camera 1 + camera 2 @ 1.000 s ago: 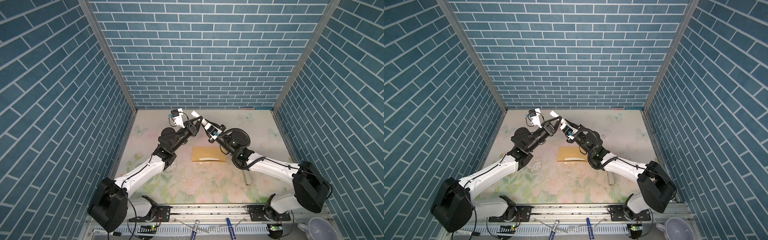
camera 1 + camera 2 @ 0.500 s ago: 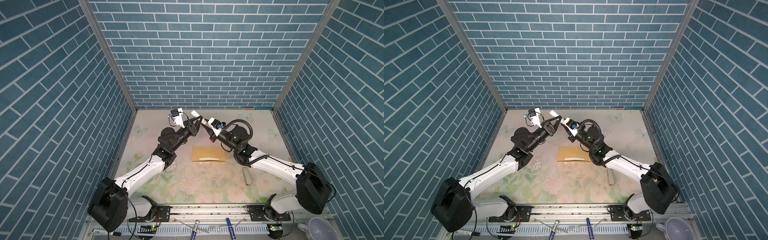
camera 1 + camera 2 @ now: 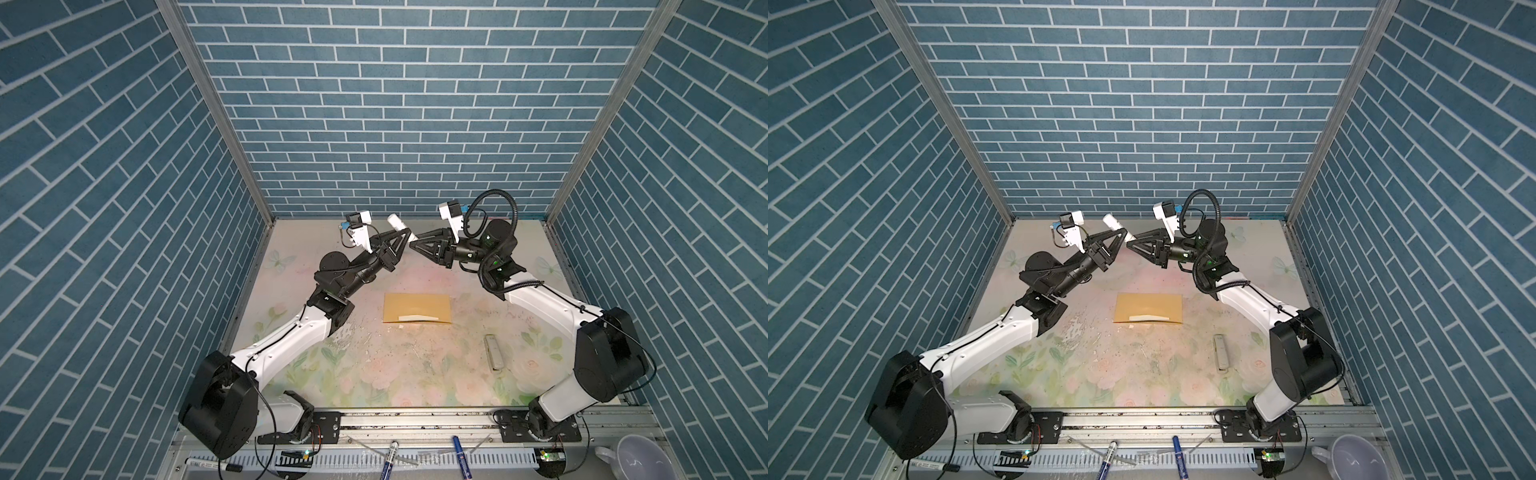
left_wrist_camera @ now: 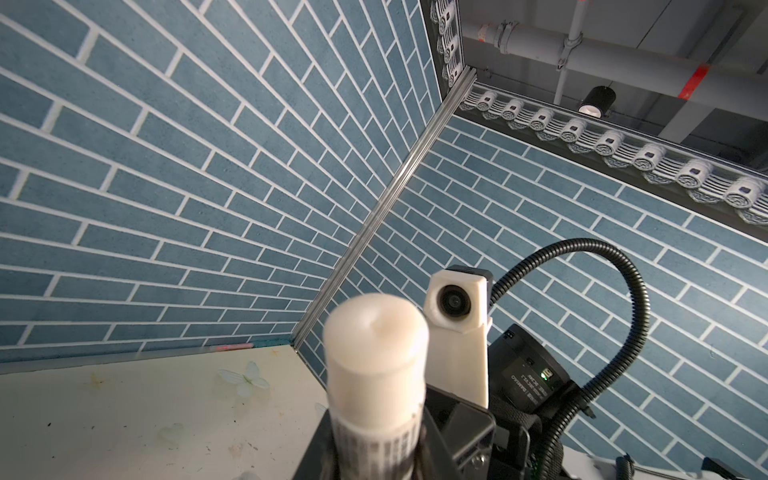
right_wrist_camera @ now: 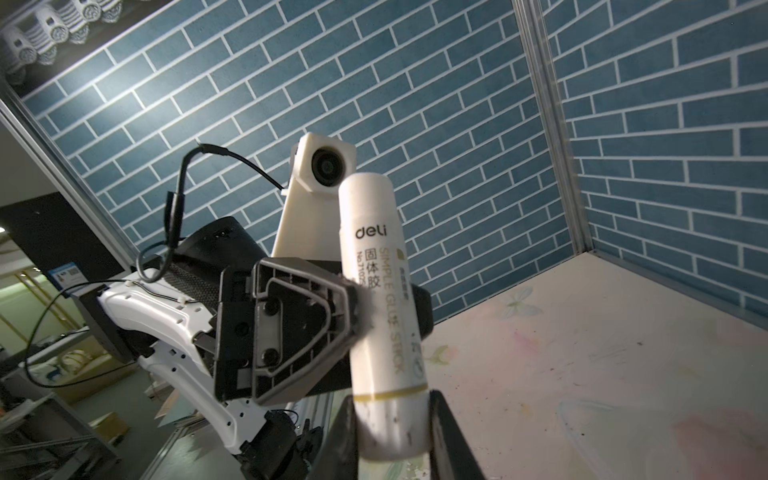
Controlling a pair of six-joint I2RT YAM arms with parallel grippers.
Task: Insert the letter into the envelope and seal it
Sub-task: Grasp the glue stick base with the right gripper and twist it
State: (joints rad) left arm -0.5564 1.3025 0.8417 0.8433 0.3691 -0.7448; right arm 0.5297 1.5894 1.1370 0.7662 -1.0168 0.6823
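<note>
Flowered table (image 3: pixel 415 374), with the envelope (image 3: pixel 417 305) lying flat at its middle, well apart from both raised claws. The letter does not show separately. A pale strip (image 3: pixel 417 318) along the envelope's near edge may be it, though this cannot be told. The left claw (image 5: pixel 378 316) clamps the glue stick (image 5: pixel 372 249) at mid-body, and the right claw (image 5: pixel 395 432) pinches its banded end, probably the cap. Risk: an off-axis pull twists the smooth tube loose and drops it onto the envelope.
</note>
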